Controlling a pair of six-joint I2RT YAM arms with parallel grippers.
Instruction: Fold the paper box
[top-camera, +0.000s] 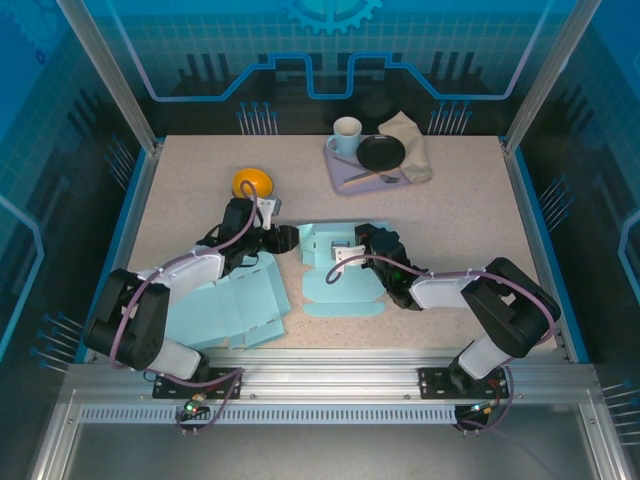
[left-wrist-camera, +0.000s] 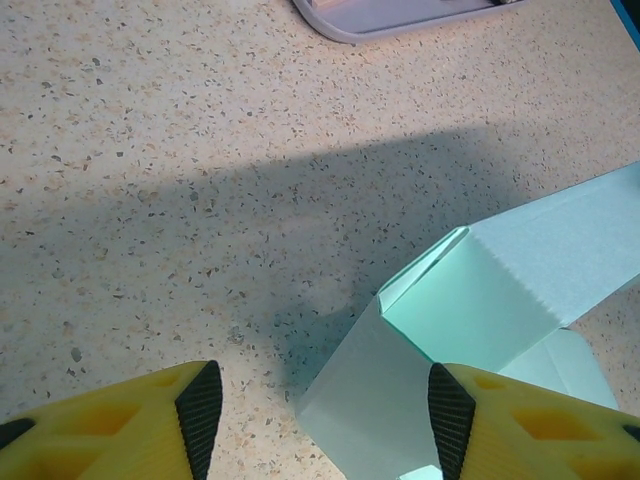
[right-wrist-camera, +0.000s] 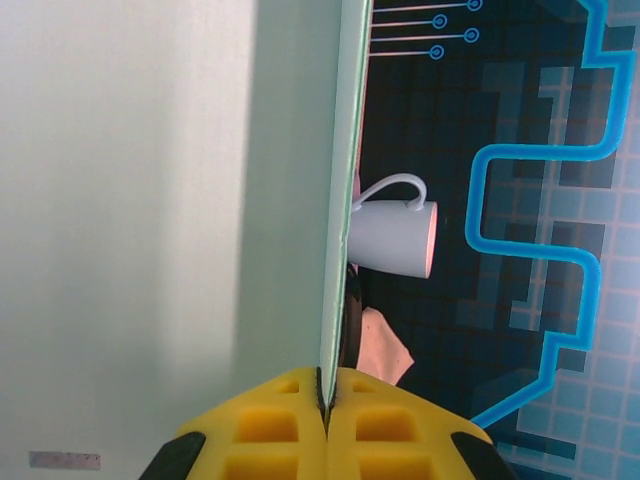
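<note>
Top external view: the paper box (top-camera: 338, 268) lies on the table (top-camera: 450, 210) between the two claws, with one wall raised and the other flaps flat around it.
Left claw (left-wrist-camera: 318, 420): its fingers stand apart. A raised corner of the box sits just ahead of them, toward the right finger, and nothing is pinched.
Right claw (right-wrist-camera: 326, 405): its fingers are together, clamped on the thin edge of a box panel that stands upright out of the fingertips.
Past the right claw: a white mug (right-wrist-camera: 395, 240) sits well beyond the panel edge.
Behind the left claw: flat box blanks (top-camera: 235, 305) lie spread under its arm, untouched.
Beside the left claw: an orange bowl (top-camera: 252, 183) sits off to one side, well apart from the box. A tray (top-camera: 345, 178) lies far ahead of both claws.
Done so far: at least one crease is set, since a wall and an adjoining flap meet in a corner.
Left to do: most of the job, by my reading. The other walls must be raised, the flaps tucked in, and the shape closed.
Stage: early to middle. One claw is anchoring the panel while the other is free to work.
</note>
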